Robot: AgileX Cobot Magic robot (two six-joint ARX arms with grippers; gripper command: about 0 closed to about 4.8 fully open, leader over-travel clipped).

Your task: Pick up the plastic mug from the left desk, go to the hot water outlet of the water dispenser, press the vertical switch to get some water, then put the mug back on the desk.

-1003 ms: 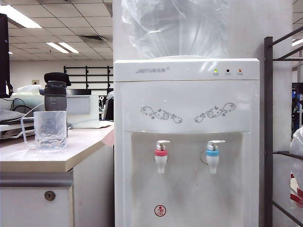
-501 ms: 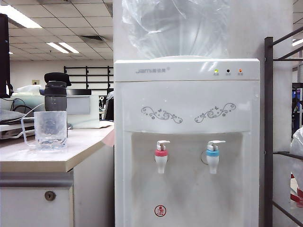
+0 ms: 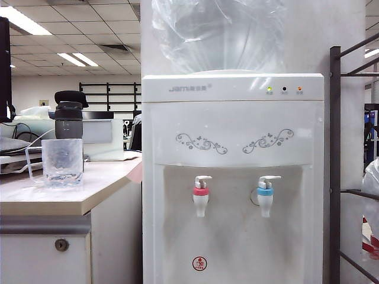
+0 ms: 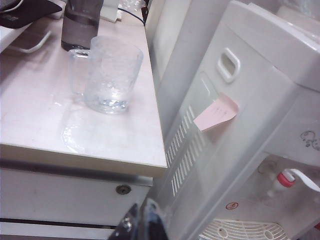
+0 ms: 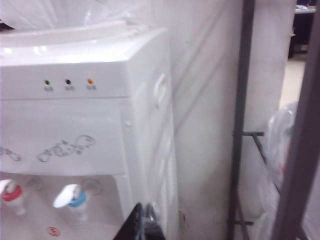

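The plastic mug (image 3: 61,163) stands upright on the left desk (image 3: 100,184), a little water in its bottom, just in front of a dark grey bottle (image 3: 68,116) with a black cap; it sits where it sat 1 second ago, free of both grippers. Across the 3 exterior pictures almost nothing differs: the whole scene has only slid very slightly to the left. The water dispenser (image 3: 232,127) stands right of the desk, its hot water outlet (image 3: 201,198) with the vertical switch (image 3: 203,179) untouched, left of the blue-collared tap (image 3: 266,196). In the wrist views, the left gripper (image 4: 141,225) hangs before the desk's front edge, jaws together; the right gripper (image 5: 143,222) hangs before the dispenser's right corner, jaws together, holding nothing.
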